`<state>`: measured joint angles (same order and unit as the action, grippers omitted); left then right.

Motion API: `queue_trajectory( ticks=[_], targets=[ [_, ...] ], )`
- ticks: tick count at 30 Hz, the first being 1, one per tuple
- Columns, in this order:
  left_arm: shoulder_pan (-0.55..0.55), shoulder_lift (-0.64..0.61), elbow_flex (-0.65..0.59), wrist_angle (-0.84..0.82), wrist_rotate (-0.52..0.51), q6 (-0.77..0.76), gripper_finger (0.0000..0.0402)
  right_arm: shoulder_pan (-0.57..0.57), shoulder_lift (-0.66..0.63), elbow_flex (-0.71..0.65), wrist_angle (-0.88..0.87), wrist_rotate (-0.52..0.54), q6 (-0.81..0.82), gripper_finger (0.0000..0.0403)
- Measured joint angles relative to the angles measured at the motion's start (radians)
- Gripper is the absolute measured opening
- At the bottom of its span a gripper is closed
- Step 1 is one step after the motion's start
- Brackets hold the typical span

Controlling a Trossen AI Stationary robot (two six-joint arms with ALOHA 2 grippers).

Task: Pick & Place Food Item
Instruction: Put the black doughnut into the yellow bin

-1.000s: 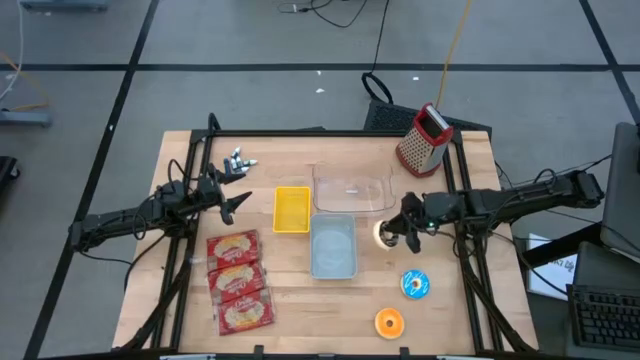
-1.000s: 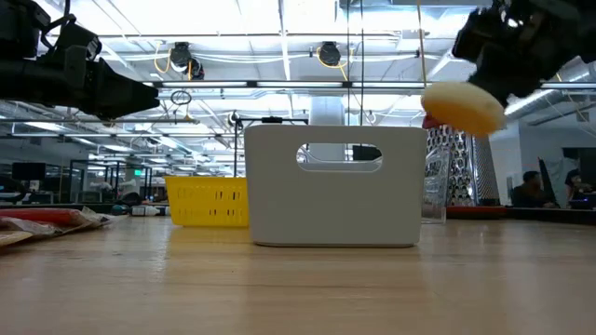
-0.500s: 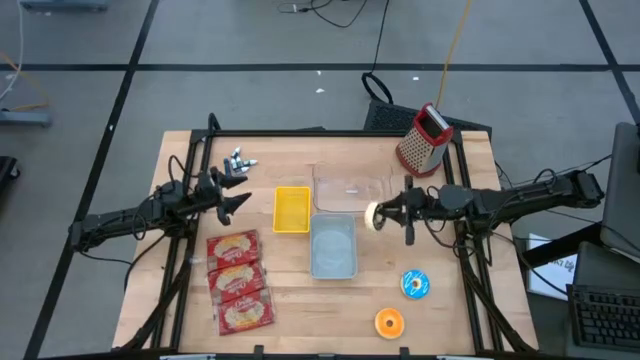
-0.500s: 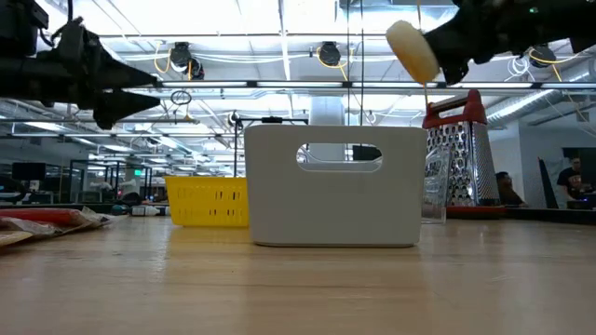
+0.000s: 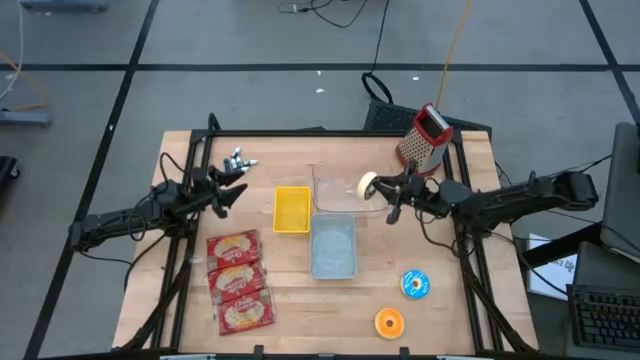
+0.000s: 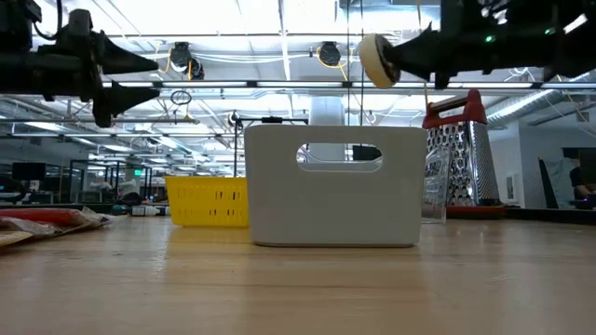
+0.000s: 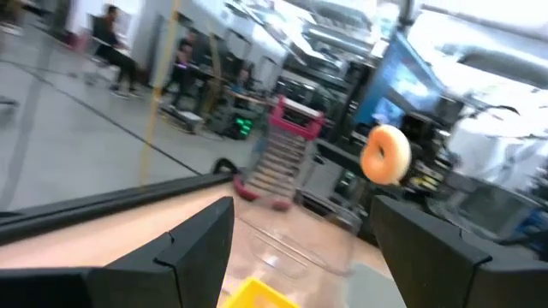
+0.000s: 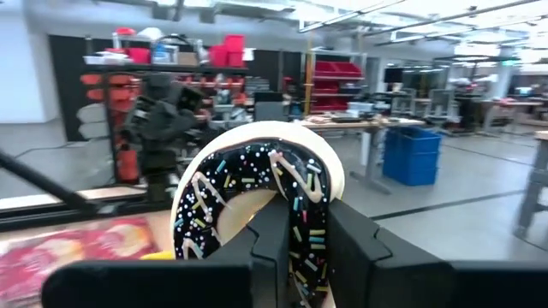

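High view: right gripper (image 5: 379, 188) is clamped narrow on a donut (image 5: 368, 185), carried in the air over the near-right edge of the clear container (image 5: 352, 190). Right wrist view confirms the grip: both fingers (image 8: 272, 224) pinch through the ring of the donut (image 8: 257, 201), chocolate icing with sprinkles on one face, pale underside on the other. Low view has it well above the grey bin (image 6: 335, 186), clear of any rim.

Outward: grey bin (image 5: 333, 246) sits just in front of the clear container, yellow basket (image 5: 292, 209) beside both. Two more donuts on the table at the right front: a blue-iced one (image 5: 415, 284) and an orange one (image 5: 389, 322). Red snack packs (image 5: 238, 280) at left front, box grater (image 5: 424, 138) at the far right corner.

Left gripper (image 5: 228, 190) hovers with its jaws spread wide and empty near the yellow basket, waiting.

Status, my read: pick done, transport underway, nothing placed yet. Which container is the target I can't tell; the donut is currently over the clear one. Left to do: line up, lower, release. Blue and orange donuts untouched, may be next.
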<state>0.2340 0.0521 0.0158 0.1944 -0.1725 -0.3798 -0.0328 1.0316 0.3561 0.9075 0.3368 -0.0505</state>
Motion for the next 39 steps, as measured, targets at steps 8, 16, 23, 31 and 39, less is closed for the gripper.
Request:
queue_trajectory(
  ticks=[8,16,23,31,39],
  targets=[
    [0.000,0.000,0.000,0.025,-0.204,-0.055,0.0274,-0.088,0.167,0.020,0.209,-0.143,-0.023,0.0047],
    [0.000,0.004,0.000,0.056,0.015,-0.198,0.0274,-0.108,0.256,0.119,0.201,-0.286,-0.105,0.0047],
    [-0.047,0.175,0.000,0.280,0.083,-0.254,0.0273,-0.107,0.313,0.156,0.173,-0.288,-0.158,0.0047],
    [-0.147,0.613,0.129,0.398,-0.043,-0.281,0.0273,-0.107,0.327,0.155,0.075,-0.282,-0.177,0.0047],
    [-0.189,1.046,0.486,0.329,0.027,-0.141,0.0273,-0.076,0.326,0.155,0.075,-0.119,-0.280,0.0047]
  ],
)
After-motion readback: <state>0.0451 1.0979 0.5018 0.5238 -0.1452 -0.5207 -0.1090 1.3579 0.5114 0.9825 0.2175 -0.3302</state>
